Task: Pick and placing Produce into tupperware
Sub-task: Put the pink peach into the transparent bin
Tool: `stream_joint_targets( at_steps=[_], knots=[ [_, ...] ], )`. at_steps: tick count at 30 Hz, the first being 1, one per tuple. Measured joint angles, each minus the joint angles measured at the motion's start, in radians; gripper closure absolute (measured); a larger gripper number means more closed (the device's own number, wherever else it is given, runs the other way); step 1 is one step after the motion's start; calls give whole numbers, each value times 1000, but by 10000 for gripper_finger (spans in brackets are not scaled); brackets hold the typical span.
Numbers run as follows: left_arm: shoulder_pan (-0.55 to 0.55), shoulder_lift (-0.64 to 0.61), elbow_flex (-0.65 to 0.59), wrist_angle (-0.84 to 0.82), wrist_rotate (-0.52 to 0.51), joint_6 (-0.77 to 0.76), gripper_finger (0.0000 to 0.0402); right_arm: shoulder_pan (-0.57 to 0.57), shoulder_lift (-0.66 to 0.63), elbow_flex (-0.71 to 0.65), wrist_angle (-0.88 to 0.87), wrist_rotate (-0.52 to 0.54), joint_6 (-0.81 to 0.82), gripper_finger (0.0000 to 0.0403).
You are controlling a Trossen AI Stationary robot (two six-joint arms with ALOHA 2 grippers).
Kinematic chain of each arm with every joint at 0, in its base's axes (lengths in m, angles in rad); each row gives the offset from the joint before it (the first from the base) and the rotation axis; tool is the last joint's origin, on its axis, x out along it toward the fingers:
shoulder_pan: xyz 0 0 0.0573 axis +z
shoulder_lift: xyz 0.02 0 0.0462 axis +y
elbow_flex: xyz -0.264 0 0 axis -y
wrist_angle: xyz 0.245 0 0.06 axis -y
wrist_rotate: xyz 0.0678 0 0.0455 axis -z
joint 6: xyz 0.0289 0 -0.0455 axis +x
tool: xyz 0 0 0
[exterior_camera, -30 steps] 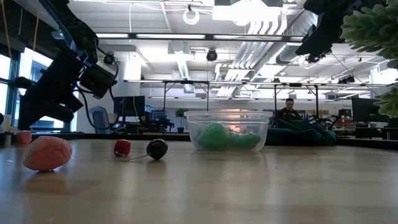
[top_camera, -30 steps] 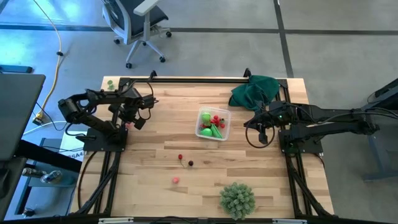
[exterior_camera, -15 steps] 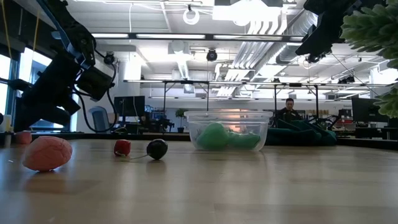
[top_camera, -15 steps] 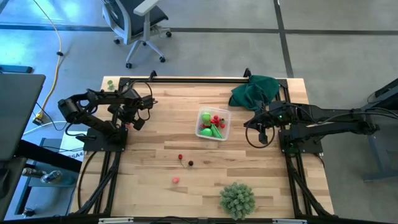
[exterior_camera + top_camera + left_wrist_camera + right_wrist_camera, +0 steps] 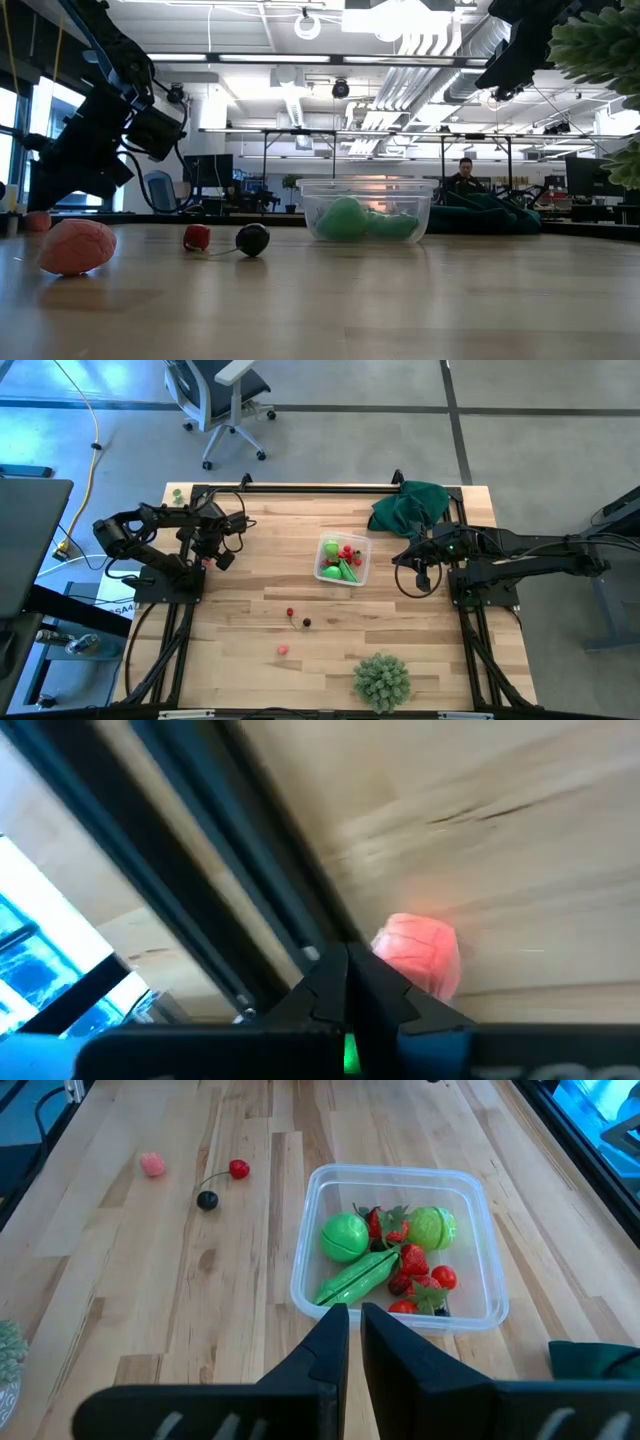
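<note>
The clear tupperware (image 5: 343, 560) stands mid-table and holds green pieces, a pea pod and red berries (image 5: 400, 1245). A red cherry (image 5: 290, 612), a dark cherry (image 5: 306, 622) and a pink piece (image 5: 283, 649) lie on the wood nearer the front. Another pink piece (image 5: 418, 952) lies by the table's left edge. My left gripper (image 5: 347, 955) is shut, with its tips right beside that piece. My right gripper (image 5: 355, 1315) is shut and empty, raised to the right of the tupperware (image 5: 420, 572). My left gripper's shut fingertips (image 5: 372, 970) stand right beside the pink piece at the table's left edge. I cannot tell whether they touch it. The piece rests on the wood.
A pale-green spiky ball (image 5: 381, 680) stands at the front edge. A dark green cloth (image 5: 410, 505) lies at the far right corner. Black frame rails (image 5: 240, 890) run along the table's left edge beside my left gripper. A person sits in the room beyond the table (image 5: 463, 172).
My left gripper has shifted a little over the table's left edge near the pink piece. The tupperware and the loose produce have stayed where they were.
</note>
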Motion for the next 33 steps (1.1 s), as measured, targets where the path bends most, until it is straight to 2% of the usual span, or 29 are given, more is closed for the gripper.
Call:
stream_joint_targets(
  at_steps=[5,12,21,26,33],
  knots=[
    [0,1,-1,19,79,67,401,0,0,0,0,0,0,379],
    [0,1,-1,19,119,144,401,0,0,0,0,0,0,379],
    [0,1,-1,39,233,352,401,0,0,0,0,0,0,379],
    [0,1,-1,32,330,473,401,0,0,0,0,0,0,379],
    [0,1,-1,31,396,497,401,0,0,0,0,0,0,379]
  ],
)
